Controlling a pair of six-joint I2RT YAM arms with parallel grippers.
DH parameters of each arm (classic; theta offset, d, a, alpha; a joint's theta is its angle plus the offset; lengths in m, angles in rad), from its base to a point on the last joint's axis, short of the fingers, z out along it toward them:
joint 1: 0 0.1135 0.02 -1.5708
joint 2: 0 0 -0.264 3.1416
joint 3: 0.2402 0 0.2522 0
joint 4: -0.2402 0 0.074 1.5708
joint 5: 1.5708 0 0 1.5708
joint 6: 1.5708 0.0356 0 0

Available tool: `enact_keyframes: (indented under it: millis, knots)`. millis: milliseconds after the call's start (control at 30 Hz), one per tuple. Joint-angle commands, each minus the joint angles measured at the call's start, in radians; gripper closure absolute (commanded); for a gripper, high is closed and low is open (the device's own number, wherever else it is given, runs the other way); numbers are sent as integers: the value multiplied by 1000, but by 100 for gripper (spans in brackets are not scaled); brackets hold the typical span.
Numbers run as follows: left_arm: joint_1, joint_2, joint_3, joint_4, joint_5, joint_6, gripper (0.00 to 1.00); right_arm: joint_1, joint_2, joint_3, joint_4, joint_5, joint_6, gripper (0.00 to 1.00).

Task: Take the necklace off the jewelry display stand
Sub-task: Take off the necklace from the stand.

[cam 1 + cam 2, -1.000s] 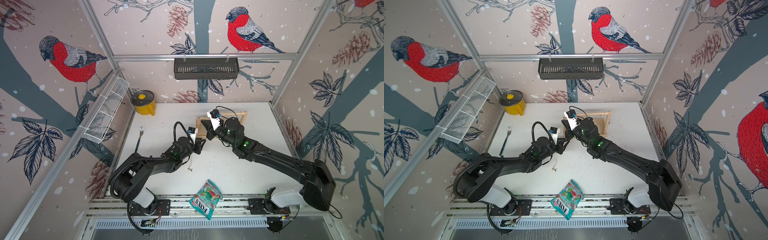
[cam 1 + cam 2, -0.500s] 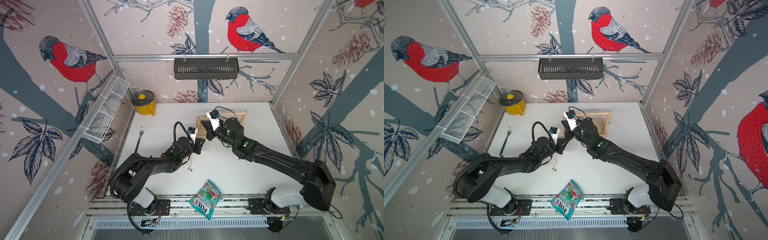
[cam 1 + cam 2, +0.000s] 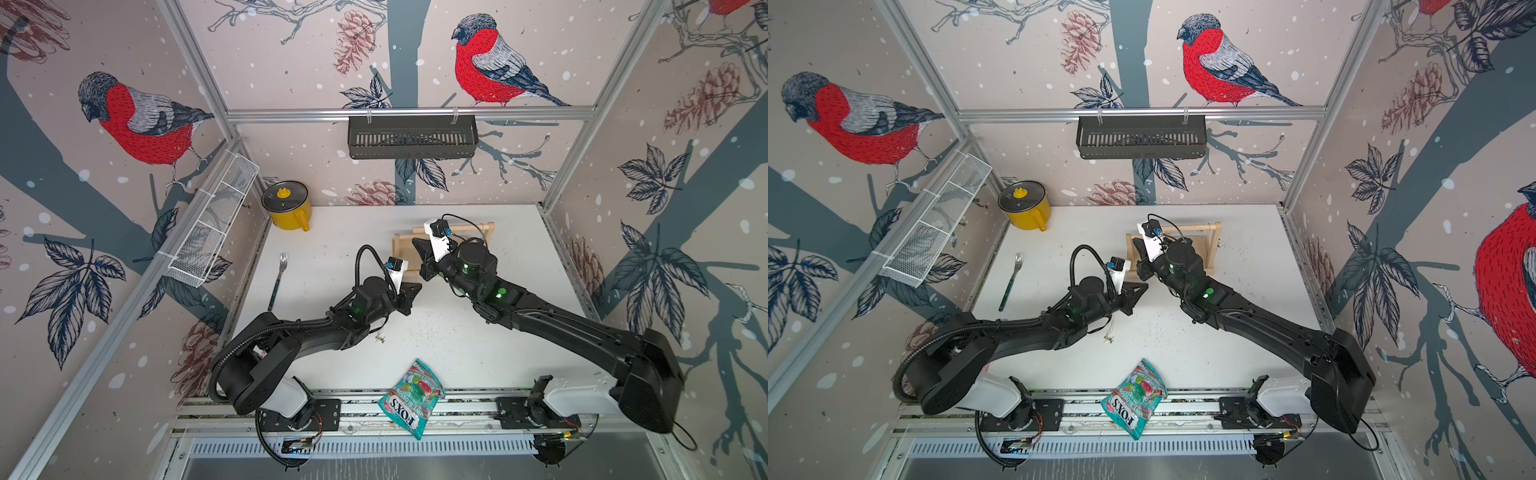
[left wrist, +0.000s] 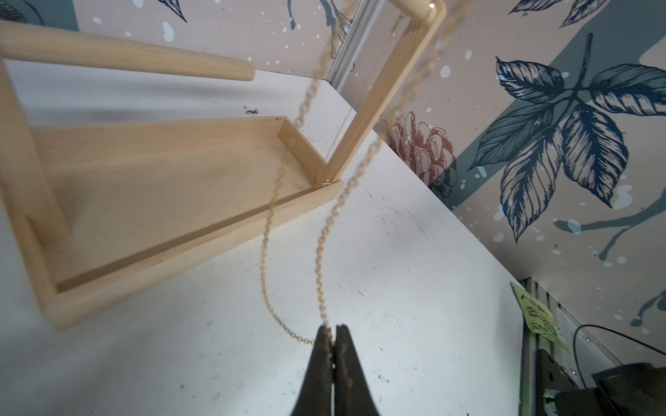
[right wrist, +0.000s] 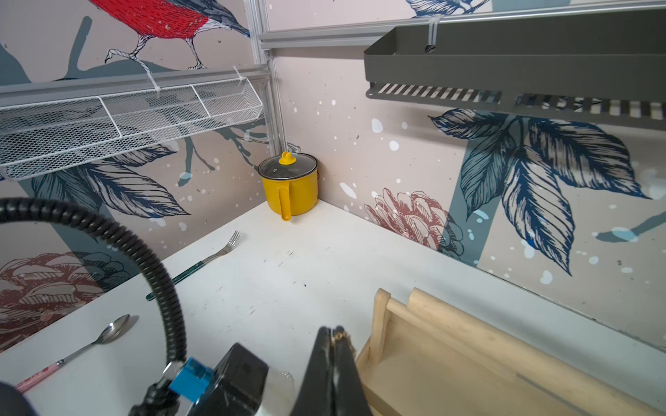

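White tabletop (image 4: 396, 288): left jaws clamped on the necklace (image 4: 319, 281); right jaws closed, seemingly gripping it too.

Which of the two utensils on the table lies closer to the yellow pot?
The fork, the one with the dark green handle. It lies nearer the yellow pot than the spoon, whose handle is pink.

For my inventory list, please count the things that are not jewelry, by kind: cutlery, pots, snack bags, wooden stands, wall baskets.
Cutlery: 2 (fork, spoon)
Pots: 1 (yellow pot)
Snack bags: 2 (candy bag, green bag)
Wooden stands: 1 (jewelry display stand)
Wall baskets: 2 (white mesh basket, dark basket)
Total: 8
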Motion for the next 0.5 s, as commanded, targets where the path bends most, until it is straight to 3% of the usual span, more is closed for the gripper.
enact_keyframes:
  millis: [0,467]
  knots:
    - [-68,-9,13,-12,-42,-48,100,7,-37,-24,-27,68,31,100]
    - [-326,87,24,-60,-116,-209,100,28,-251,-251,-152,204,155,100]
